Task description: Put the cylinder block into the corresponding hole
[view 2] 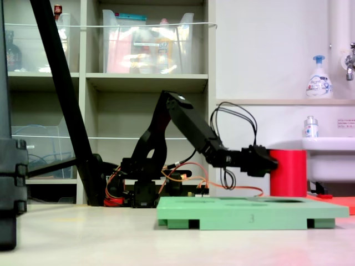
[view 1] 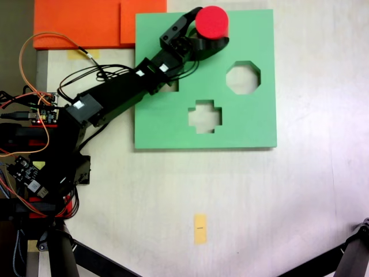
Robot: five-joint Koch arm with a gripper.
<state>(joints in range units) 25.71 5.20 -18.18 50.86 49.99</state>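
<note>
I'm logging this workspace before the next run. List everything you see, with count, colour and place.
Cylinder block: one, red, held above the board's far edge, clear of the board in a fixed view.
Foam board: one, green, on the table, with an octagonal cutout, a cross-shaped cutout and a further cutout partly hidden under the arm.
Foam sheets: orange, stacked at the top left beside the board.
Tape piece: one, yellowish, on the table below the board.
Soap dispenser: one, white with blue pump, on a ledge above the sink.
Storage bins: clear, on shelves.
Tool: one, black, closed on the cylinder block.
</note>
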